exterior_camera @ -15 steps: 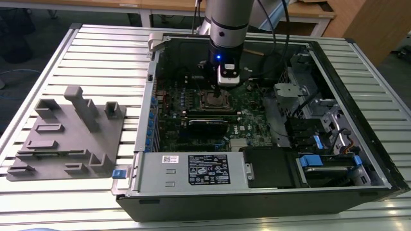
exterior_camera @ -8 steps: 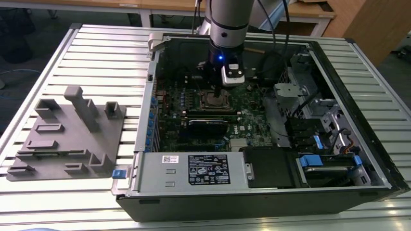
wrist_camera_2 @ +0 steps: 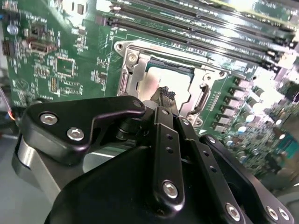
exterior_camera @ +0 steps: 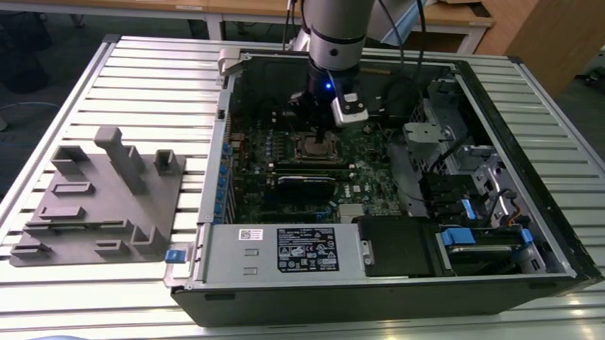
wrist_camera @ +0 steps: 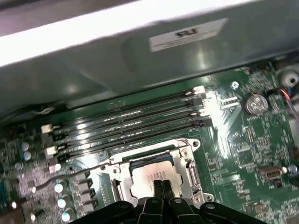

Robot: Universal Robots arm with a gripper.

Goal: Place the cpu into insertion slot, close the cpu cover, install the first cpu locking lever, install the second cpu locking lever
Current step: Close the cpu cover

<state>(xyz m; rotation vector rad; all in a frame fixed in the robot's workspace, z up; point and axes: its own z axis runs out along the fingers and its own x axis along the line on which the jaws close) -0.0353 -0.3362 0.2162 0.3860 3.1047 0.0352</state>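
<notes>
On the tabletop (exterior_camera: 142, 64), a grey fixture (exterior_camera: 99, 198) lay at the exterior view's left, just beside the open case (exterior_camera: 331, 304). Inside the case, the hand (exterior_camera: 317, 119) hung just over the slot (exterior_camera: 313, 147) in the green board (exterior_camera: 378, 177). In the first wrist view the cpu (wrist_camera: 147, 173) sat in the slot, framed by the cover (wrist_camera: 154, 154), with the fingers (wrist_camera: 158, 186) pressed together, empty, right at its top.

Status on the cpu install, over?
Gripper shut, tips right over the cpu. Chip lies flat inside the cpu cover window; cover looks down. Nothing between tips and chip.
</notes>
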